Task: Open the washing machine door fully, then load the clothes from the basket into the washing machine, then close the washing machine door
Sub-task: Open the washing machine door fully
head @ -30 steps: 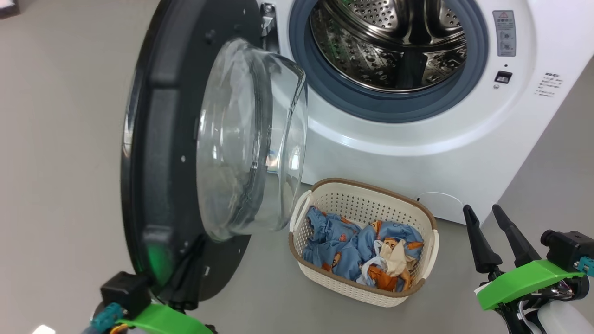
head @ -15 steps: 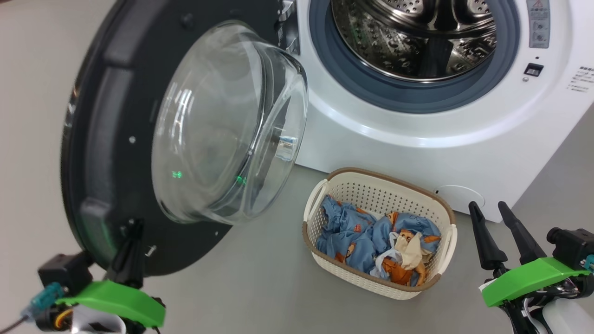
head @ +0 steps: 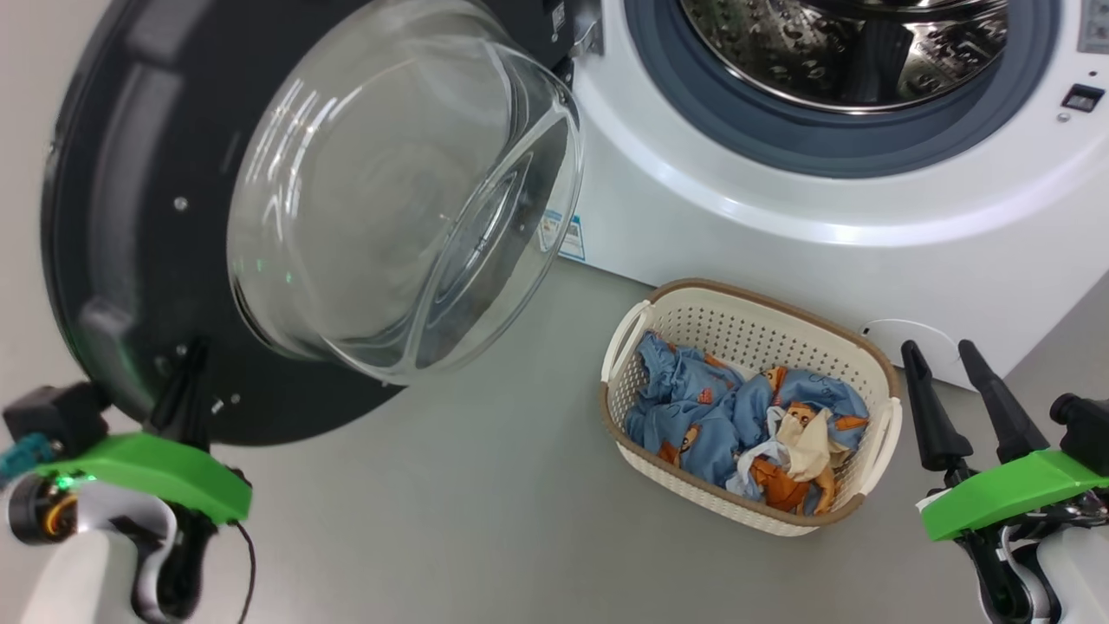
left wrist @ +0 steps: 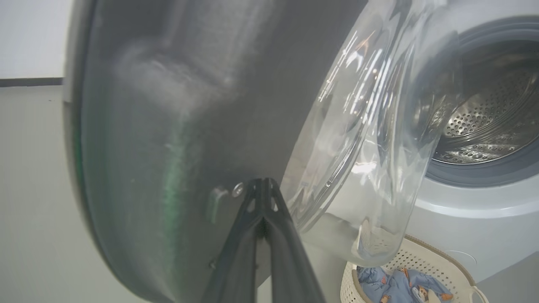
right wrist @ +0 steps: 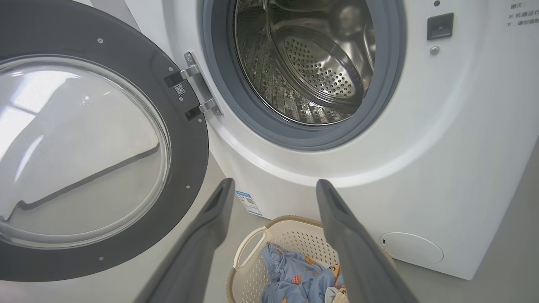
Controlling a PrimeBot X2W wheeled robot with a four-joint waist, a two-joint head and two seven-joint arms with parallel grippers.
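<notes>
The washing machine door (head: 113, 217) is meeting the closed left gripper (head: 182, 390) low on its rim, probably best pushing there, off the glass (head: 390, 191), with the right gripper (head: 940, 368) idling open.

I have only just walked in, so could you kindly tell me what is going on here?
A two-armed robot is working at a big white front-loading washing machine. Its left gripper, fingers shut, is set against the black inner ring of the large round glass-bowled door, which stands wide open. The right gripper hovers open beside the small cream perforated plastic basket on the floor, where the blue and orange clothes lie. The steel drum looks empty.
</notes>
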